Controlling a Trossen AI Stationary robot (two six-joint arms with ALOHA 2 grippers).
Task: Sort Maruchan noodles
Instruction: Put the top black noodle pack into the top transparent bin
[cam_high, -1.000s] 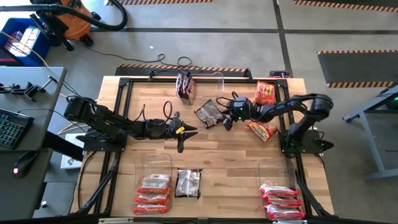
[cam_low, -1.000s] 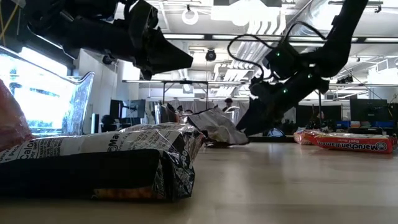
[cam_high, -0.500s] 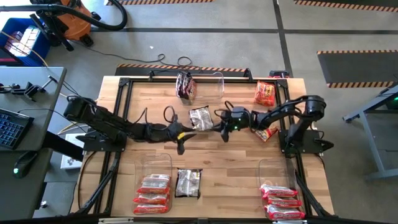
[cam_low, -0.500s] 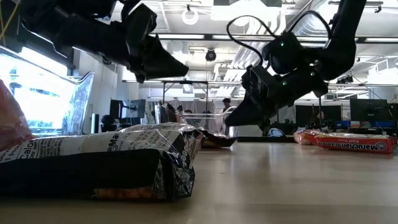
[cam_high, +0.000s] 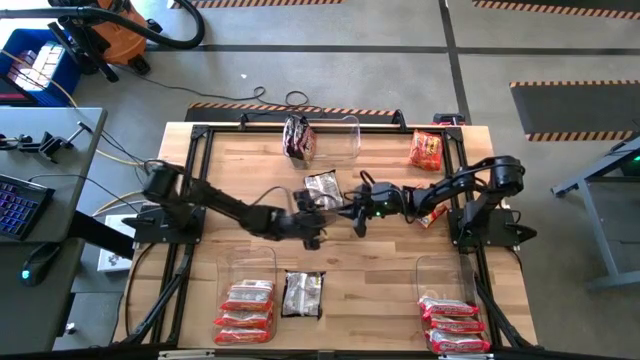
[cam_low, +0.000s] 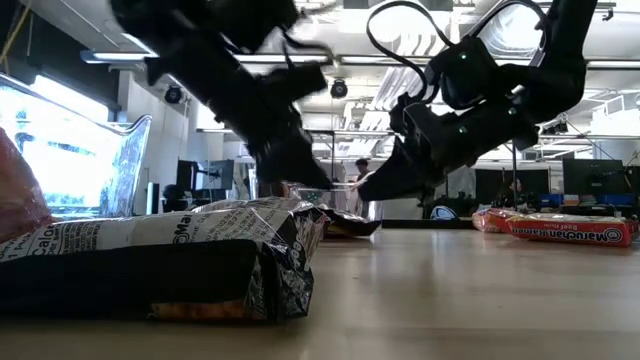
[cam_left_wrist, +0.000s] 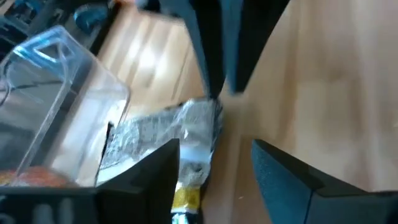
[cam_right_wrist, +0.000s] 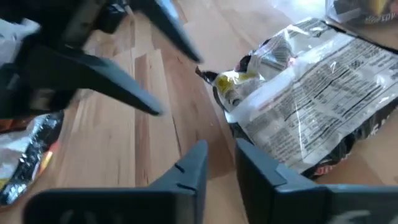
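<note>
Silver packet (cam_high: 322, 189) lies flat mid-table, between the two grippers; its crinkled face shows in the right wrist view (cam_right_wrist: 311, 93) and, partly hidden by a finger, in the left wrist view (cam_left_wrist: 168, 134). Left gripper (cam_high: 316, 225) sits just beside the packet's near-left edge, jaws spread apart, nothing held; the arm is motion-blurred in the low view, so contact with the packet is unclear. Right gripper (cam_high: 352, 203) is just right of the packet, fingers (cam_right_wrist: 186, 171) close together with a thin gap, gripping nothing; the packet lies just ahead of its tips.

Other packets: a dark one (cam_high: 298, 137) at the far edge by a clear bin (cam_high: 348, 135), an orange one (cam_high: 426, 149) far right, another orange one (cam_high: 432, 214) mostly hidden under the right arm. Near edge: red stack (cam_high: 246, 310) in the left bin, dark packet (cam_high: 302, 294) beside it, red stack (cam_high: 455, 325) in the right bin. In the low view the near dark packet (cam_low: 160, 260) fills the foreground and blocks much of the table (cam_high: 380, 260).
</note>
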